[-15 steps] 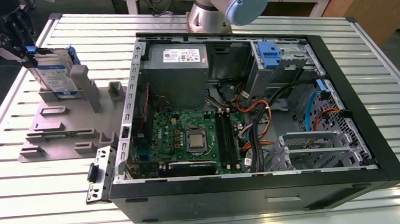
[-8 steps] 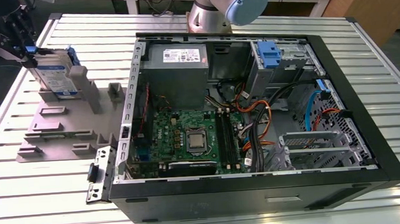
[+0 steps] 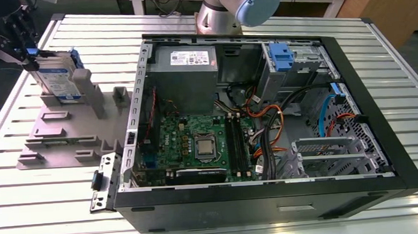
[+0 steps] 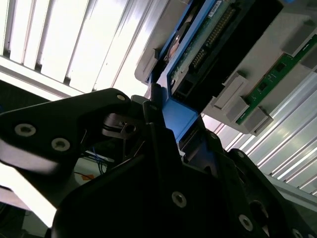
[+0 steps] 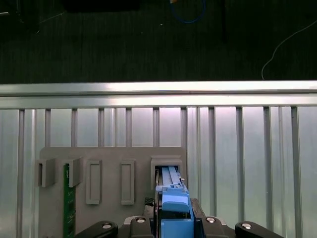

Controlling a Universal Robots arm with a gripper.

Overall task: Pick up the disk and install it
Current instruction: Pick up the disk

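Observation:
The disk (image 3: 55, 79), a silver drive with a white-and-blue label in a blue frame, stands on edge in a slot of the grey holder (image 3: 66, 130) at the exterior view's left. My gripper (image 3: 28, 54) sits on the disk's top end. In the first wrist view the blue frame of the disk (image 5: 171, 191) runs from between my fingers down to the holder's slot (image 5: 168, 163). In the second wrist view my black fingers (image 4: 158, 134) press on either side of the blue frame, with the disk's (image 4: 198, 44) circuit side beyond them.
An open computer case (image 3: 380, 102) lies at the middle and right of the slatted metal table (image 3: 407, 63), with a motherboard (image 3: 196, 144), a grey power supply (image 3: 183, 62) and a blue-fronted drive bay (image 3: 281, 57). A green memory stick (image 5: 66, 198) stands in the holder. The arm's base (image 3: 225, 11) is behind the case.

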